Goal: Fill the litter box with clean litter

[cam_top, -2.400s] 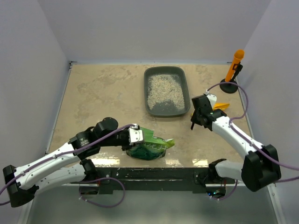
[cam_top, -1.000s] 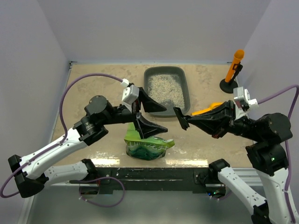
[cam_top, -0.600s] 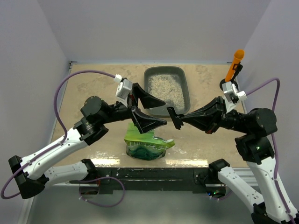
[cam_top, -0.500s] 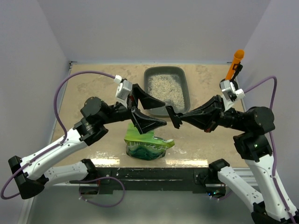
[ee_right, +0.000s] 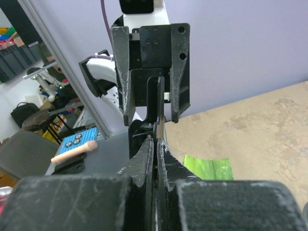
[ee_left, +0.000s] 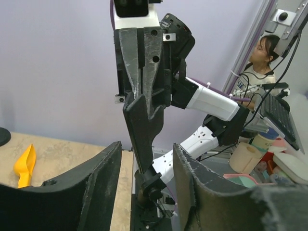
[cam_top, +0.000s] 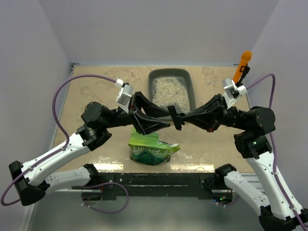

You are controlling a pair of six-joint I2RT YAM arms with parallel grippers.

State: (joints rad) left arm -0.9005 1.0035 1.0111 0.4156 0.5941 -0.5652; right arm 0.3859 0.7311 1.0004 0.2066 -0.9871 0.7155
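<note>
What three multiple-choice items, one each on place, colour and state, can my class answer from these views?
1. Where does the green bag lie?
A. inside the tray
B. on the table's near edge, between the arms
C. beside the stand

2. What colour is the scoop lying on the table?
A. yellow
B. blue
C. red

3. What is in the litter box?
A. nothing
B. water
C. clean litter

Key: 1 B, the top view shows it near the arm bases; 2 A, seen from the left wrist; 3 C, pale granules cover its floor.
</note>
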